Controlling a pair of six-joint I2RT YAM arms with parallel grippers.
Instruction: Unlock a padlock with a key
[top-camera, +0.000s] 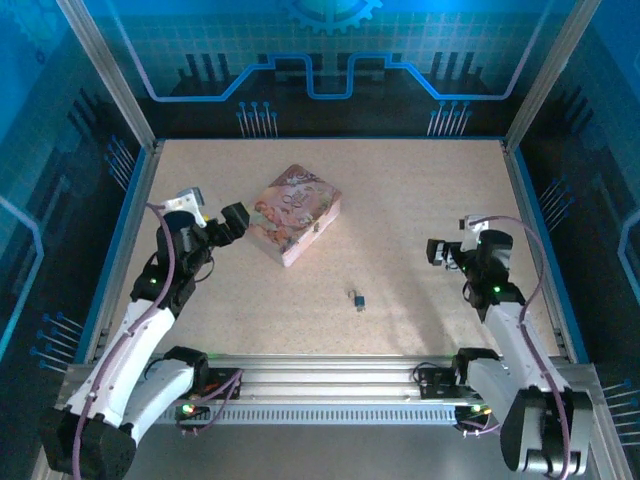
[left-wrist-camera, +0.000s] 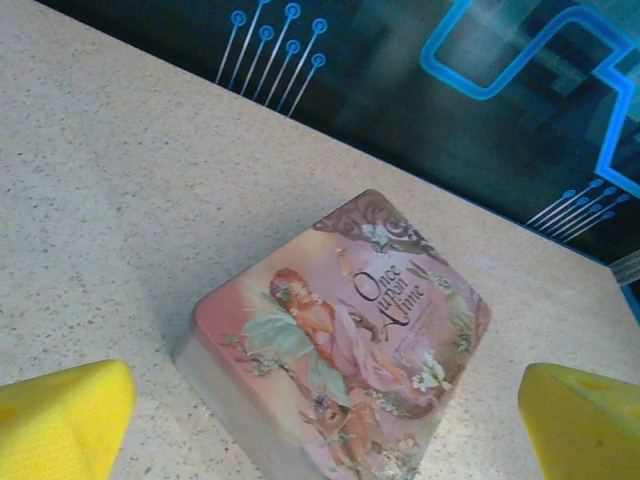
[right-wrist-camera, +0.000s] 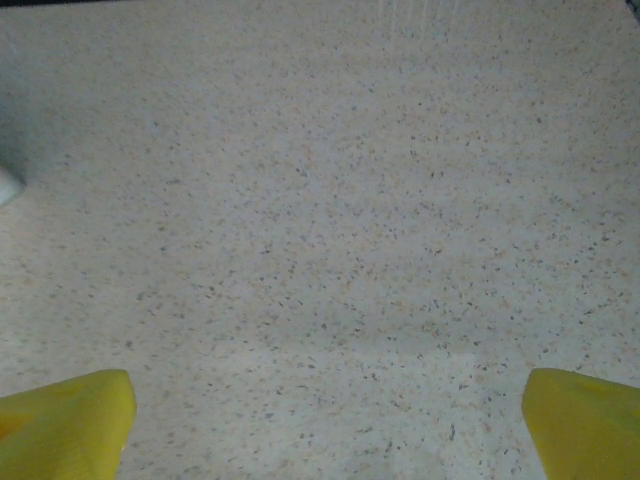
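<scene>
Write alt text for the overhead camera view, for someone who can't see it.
A tiny dark padlock lies alone on a speckled beige table, between two robot arms. The left gripper sits close beside a pink illustrated tin farther back; the right gripper hovers over bare table at the right.

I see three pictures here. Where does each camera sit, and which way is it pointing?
Top external: above and behind the arms, looking down on the table, the pink tin and the padlock; both arms show, with the left hand and the right hand.
Left wrist: on the left arm, facing forward and down at the tin; its yellow fingertips sit in the bottom corners.
Right wrist: on the right arm, facing down at speckled tabletop; its yellow fingertips show.
Shared: the top and left wrist views both show the tin.
</scene>
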